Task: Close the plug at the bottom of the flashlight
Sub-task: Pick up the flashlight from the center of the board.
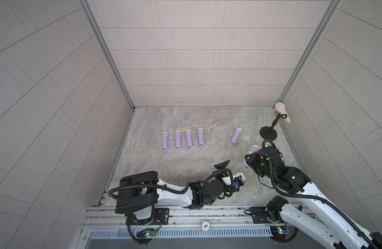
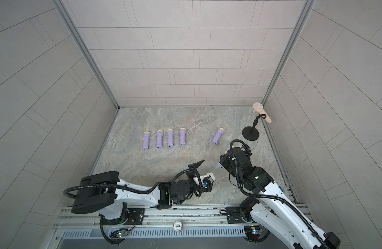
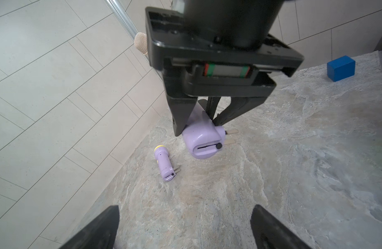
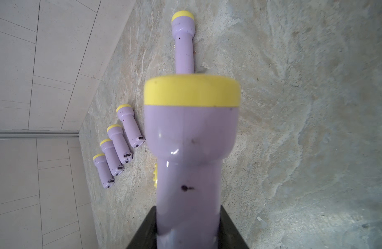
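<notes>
Danger at the bench's three o'clock: right end effector clamps the flashlight, left end effector gapes, and a skewed push on its plug could twist it loose.

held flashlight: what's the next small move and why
Probably ease the open left gripper forward to the plug prongs and push them in. The right gripper grips the held flashlight, its bottom end faces the left gripper, and the prongs stick out unfolded.
</notes>
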`<state>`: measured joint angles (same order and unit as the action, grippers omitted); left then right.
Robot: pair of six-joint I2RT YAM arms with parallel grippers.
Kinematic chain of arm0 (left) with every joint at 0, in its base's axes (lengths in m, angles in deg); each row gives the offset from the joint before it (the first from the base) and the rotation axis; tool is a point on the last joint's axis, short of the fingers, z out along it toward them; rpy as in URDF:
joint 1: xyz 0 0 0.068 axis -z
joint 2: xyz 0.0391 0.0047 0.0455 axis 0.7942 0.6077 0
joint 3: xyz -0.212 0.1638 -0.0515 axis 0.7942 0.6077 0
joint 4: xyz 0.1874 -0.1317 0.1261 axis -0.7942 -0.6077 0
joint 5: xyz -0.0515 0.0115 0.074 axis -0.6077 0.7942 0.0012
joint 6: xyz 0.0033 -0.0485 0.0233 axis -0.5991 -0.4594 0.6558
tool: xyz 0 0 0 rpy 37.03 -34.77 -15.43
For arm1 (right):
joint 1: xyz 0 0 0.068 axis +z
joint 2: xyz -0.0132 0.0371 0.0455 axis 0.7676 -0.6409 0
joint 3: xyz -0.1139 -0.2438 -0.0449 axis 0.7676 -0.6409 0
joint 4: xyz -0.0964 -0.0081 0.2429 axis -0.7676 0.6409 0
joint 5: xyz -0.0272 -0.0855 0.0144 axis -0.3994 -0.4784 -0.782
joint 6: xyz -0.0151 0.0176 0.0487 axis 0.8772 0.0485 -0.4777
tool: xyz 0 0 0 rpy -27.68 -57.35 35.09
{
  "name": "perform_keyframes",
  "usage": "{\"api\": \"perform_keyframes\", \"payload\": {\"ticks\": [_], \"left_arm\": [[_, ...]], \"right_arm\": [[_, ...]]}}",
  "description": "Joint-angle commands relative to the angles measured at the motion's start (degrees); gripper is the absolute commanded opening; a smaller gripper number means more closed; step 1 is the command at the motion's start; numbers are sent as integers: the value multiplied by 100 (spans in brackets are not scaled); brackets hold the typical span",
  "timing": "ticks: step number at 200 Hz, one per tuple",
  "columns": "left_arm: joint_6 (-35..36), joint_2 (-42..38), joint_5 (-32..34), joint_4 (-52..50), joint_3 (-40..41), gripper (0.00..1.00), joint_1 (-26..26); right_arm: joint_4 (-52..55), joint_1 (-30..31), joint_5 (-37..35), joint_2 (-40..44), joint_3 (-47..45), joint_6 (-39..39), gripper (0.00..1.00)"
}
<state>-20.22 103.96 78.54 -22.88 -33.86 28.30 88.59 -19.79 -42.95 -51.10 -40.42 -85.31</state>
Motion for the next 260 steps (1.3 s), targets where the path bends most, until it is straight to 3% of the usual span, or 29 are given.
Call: {"api": "perform_keyframes", "payload": {"ticks": [1, 100, 164, 260], "left_arm": [[-29, 118, -251, 313, -175, 100, -63], [-397, 667, -575, 1347, -331, 100, -213], [-560, 911, -839, 1537, -424, 100, -292], [-738, 1185, -1143, 1525, -583, 96, -437]], "right_arm": [[164, -86, -47, -61, 182, 176, 0], [509, -645, 471, -356, 285, -390, 0], [769, -776, 709, -814, 569, -458, 0], [541, -776, 812, -739, 450, -395, 0]]}}
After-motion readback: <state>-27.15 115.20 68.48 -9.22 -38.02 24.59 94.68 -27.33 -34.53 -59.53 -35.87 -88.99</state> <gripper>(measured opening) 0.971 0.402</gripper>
